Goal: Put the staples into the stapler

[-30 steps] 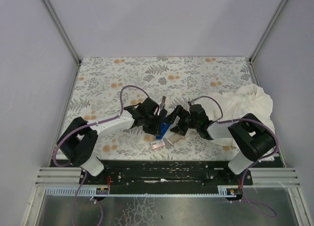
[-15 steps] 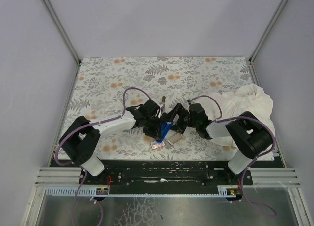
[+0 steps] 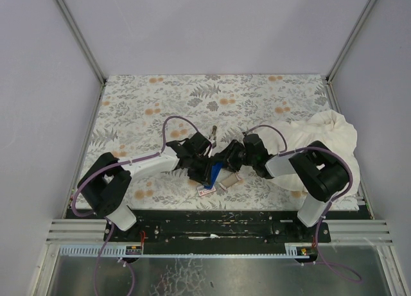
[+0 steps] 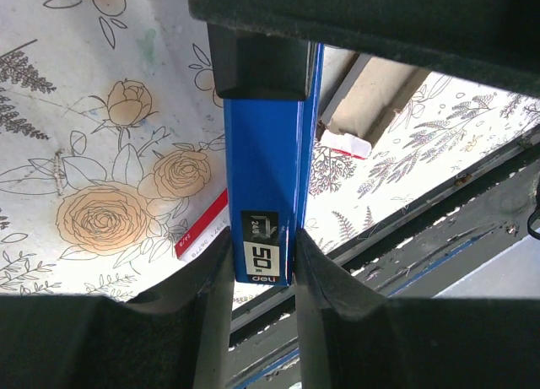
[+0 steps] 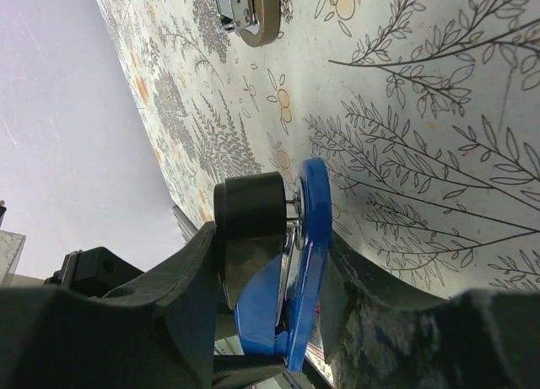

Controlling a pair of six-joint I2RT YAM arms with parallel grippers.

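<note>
**Inspector:** Where is the stapler (image 3: 214, 170)?

**Operator:** Held above the desk (image 3: 148, 100), front centre. My left fingers (image 4: 211, 296) pinch one end. My right fingers (image 5: 190, 279) press against both sides of the other.

**Inspector:** Hazards?

**Operator:** If I pull the two ends against each other, it could twist loose and land on the staples box (image 3: 206, 191) beneath, near the front rail (image 3: 212, 220). There is open room on the far side. The cloth (image 3: 324, 139) is well to the right.
</note>
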